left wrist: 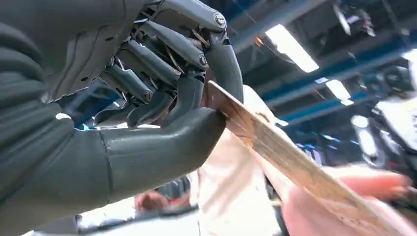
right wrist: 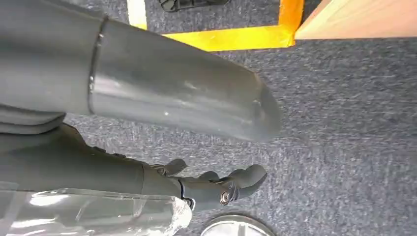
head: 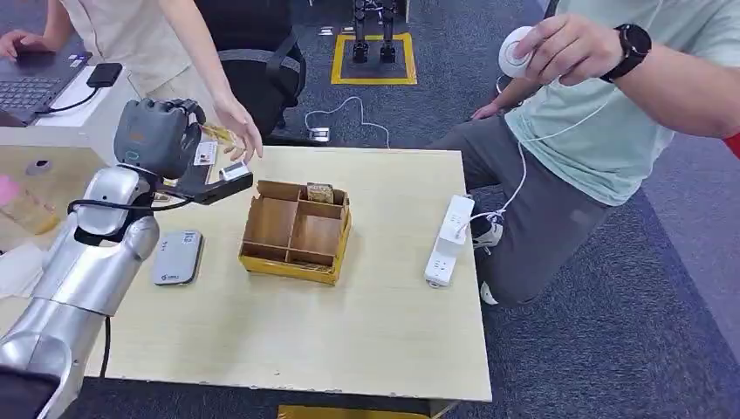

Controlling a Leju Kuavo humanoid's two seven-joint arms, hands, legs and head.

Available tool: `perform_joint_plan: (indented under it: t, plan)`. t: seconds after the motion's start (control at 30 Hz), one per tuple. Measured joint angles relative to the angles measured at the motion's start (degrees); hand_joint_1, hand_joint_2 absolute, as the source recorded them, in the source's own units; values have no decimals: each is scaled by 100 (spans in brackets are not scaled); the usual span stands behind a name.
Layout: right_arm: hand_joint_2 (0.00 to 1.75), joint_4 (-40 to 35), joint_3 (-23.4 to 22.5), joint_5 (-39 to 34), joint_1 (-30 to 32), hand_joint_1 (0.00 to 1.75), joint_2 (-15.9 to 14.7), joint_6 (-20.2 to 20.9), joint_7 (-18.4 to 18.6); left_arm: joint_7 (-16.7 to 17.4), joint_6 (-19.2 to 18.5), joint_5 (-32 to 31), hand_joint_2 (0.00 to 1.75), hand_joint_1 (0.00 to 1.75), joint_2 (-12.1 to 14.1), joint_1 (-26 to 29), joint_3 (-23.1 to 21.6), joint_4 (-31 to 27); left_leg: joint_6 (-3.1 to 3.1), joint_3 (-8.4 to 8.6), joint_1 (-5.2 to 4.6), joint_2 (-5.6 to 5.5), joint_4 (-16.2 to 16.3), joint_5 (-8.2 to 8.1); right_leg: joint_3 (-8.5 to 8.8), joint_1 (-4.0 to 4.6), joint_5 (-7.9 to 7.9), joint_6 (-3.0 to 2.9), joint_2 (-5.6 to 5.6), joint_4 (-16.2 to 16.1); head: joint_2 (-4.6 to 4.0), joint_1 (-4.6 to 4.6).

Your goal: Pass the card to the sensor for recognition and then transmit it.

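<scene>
From my station I see the pale wooden table [head: 349, 340] first, with a person in a light green shirt [head: 611, 113] crouched at its far right corner, one arm raised with a round white object in the hand. A second person in a beige top [head: 131, 35] stands at the far left corner, and that person's hand [head: 237, 129] reaches down to meet my raised left arm. In the middle of the table sits the yellow-edged cardboard organiser [head: 297, 231] with its open compartments, a white power strip [head: 449, 240] lies to its right, and a grey card reader [head: 177, 257] lies flat to its left. My left hand [head: 157, 135] is up above the table's far left corner, fingers and thumb clamped on the card [left wrist: 290, 162], which sticks out toward the person's hand; in the left wrist view the person's fingertips appear to touch its far end, though that part is blurred. My right hand [right wrist: 206, 184] hangs over blue-grey carpet, fingers loosely apart, holding nothing.
</scene>
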Motion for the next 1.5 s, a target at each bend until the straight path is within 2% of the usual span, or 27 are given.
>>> perform_joint_plan:
  t: [0.27,0.5,0.53,0.57,1.07,1.5]
  plan:
    - [0,0,35,33,-43,0,48,-2,39,306,180,-500,175,175,-239,-556,-114,938,0,0,0,2,1,0,-1,0,0,0,4,0,0,0]
    - [0,0,50,31,-45,0,72,0,57,298,289,-467,175,175,-282,-690,-116,1468,0,0,0,2,0,0,-1,0,0,0,4,0,0,0]
    - [0,0,52,31,-46,0,74,0,57,289,300,-447,175,40,-285,-690,-116,1521,0,0,0,2,0,0,-1,0,0,0,4,1,0,-2]
    - [0,0,52,31,-46,0,76,0,57,289,302,-436,175,0,-285,-690,-116,1568,0,0,0,2,0,0,-1,0,0,0,4,1,0,0]
    - [0,0,59,15,-43,0,87,4,57,272,368,-360,175,0,-280,-674,-116,1787,0,-2,0,1,1,0,0,0,0,0,3,1,0,0]
    - [0,0,59,-20,-41,0,87,2,55,119,359,-222,175,0,-232,-656,-74,1787,0,-2,0,1,1,0,0,0,0,0,3,1,0,0]
